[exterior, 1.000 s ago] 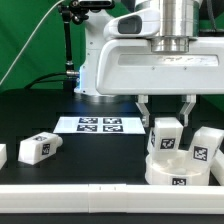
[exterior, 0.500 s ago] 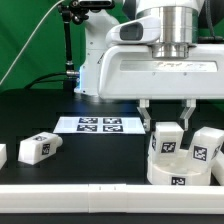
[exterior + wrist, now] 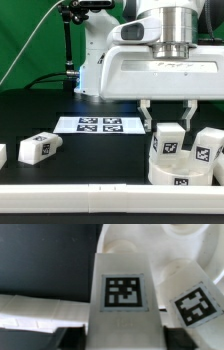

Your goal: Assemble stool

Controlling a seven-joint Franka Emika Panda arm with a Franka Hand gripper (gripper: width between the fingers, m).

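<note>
The round white seat (image 3: 178, 170) lies at the exterior view's right, near the front rail. A white block leg (image 3: 166, 139) with a tag stands upright on it. My gripper (image 3: 166, 127) hangs straight above the leg. Its fingers (image 3: 146, 118) press on the two sides of the leg's top, shut on it. In the wrist view the same leg (image 3: 124, 286) fills the gap between the dark fingers (image 3: 66, 334). A second leg (image 3: 207, 148) stands on the seat beside it and also shows in the wrist view (image 3: 196, 303). A third leg (image 3: 38, 148) lies on the table at the left.
The marker board (image 3: 98, 125) lies flat on the black table behind the parts. A long white rail (image 3: 70, 204) runs along the front edge. Another white part (image 3: 2, 154) is cut off at the left edge. The robot base stands at the back.
My gripper and the leg between its fingers have sunk slightly toward the seat. The leg on the left has not moved.
</note>
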